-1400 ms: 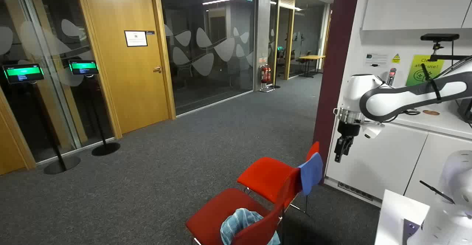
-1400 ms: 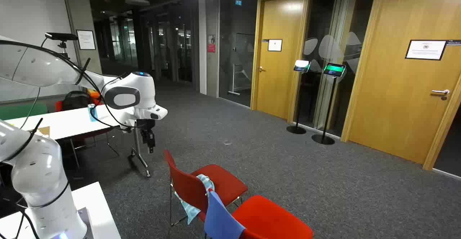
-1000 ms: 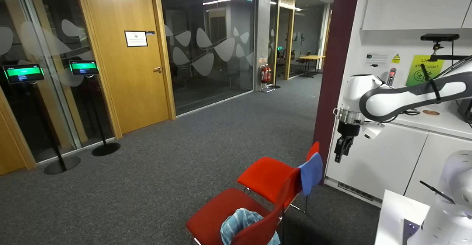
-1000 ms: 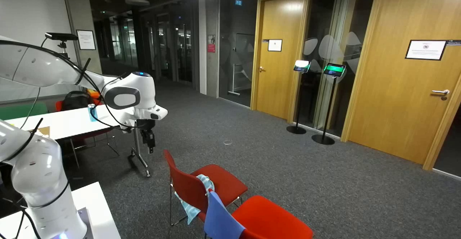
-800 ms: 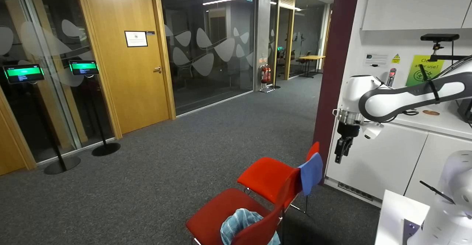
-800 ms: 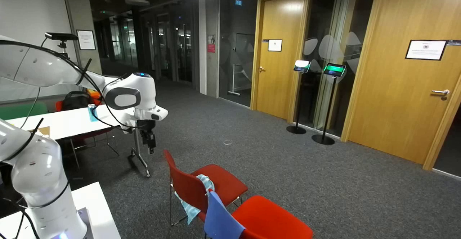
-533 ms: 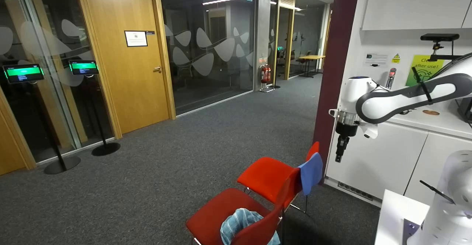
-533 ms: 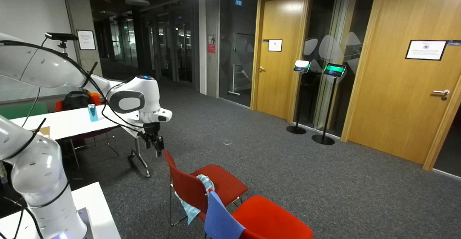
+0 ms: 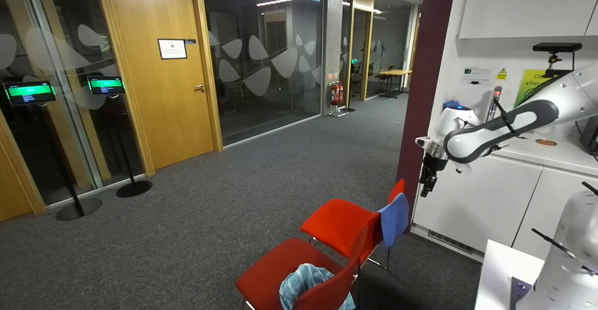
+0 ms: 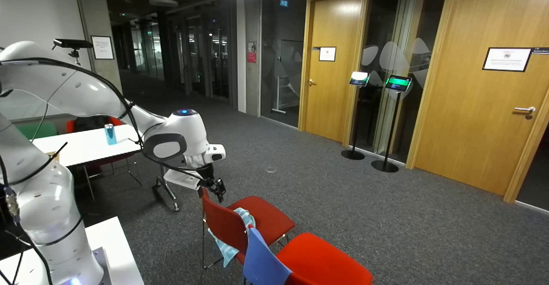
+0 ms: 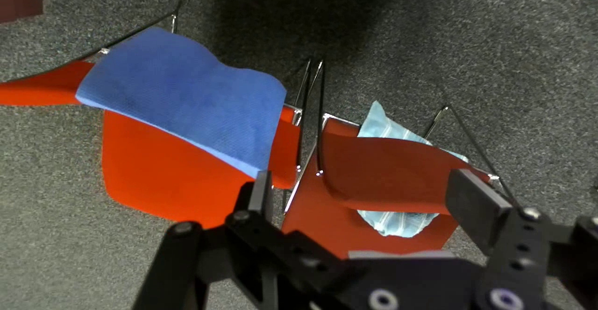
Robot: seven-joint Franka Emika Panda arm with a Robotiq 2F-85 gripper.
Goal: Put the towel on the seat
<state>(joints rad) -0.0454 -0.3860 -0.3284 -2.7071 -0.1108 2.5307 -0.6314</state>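
A plain blue cloth (image 11: 187, 97) hangs over the backrest of a bright red chair; it also shows in both exterior views (image 9: 395, 219) (image 10: 266, 260). That chair's seat (image 11: 163, 170) is bare. A light-blue striped towel (image 11: 397, 223) lies bunched on the seat of a darker red chair (image 9: 275, 272), partly hidden by its backrest, with one end hanging out behind. My gripper (image 11: 366, 193) is open and empty, with its fingers spread wide above the chairs. In an exterior view the gripper (image 10: 218, 190) appears close to the top of the darker chair's backrest; whether they touch cannot be told.
The two chairs stand side by side, their metal legs (image 11: 320, 114) nearly meeting. A maroon pillar (image 9: 423, 104) and white cabinets (image 9: 476, 198) stand beside the arm. A white table (image 10: 92, 145) with a can (image 10: 110, 134) is farther back. Two tablet stands (image 10: 399, 83) stand near the doors.
The arm has swung and lowered towards the chairs, and the gripper has tilted. In an exterior view it moved right and down to the darker chair's backrest. The chairs and cloths have not moved.
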